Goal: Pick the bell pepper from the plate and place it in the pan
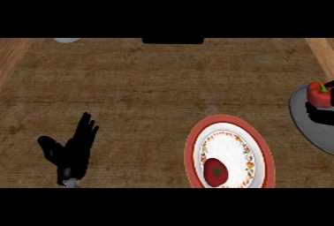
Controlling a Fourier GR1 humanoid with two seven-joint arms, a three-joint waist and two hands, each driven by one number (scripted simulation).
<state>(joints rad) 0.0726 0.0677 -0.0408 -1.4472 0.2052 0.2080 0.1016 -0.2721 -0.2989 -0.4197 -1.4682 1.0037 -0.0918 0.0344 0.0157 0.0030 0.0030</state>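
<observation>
Left hand rests open low on the worktop, fingers straight and pointing up the view, thumb spread to the side, well to the left of the plate.

Brown and mottled, the worktop fills the view, with paler wooden strips along its left and right sides.

Nearest, at the lower edge, lies the plate, red-rimmed with a white middle and a patterned ring. On its lower part sits a round red fruit with a green stem, looking like a tomato.

Further up and to the right of the plate, cut by the view's right edge, is the grey pan. The red bell pepper with its green stem is at the pan, above its grey floor. Right hand shows there only as a dark shape at the view's edge, just below and against the pepper; whether its fingers close on the pepper cannot be told.

Farthest from the plate, at the worktop's far edge, are a dark block and, to its left, a pale round thing.
</observation>
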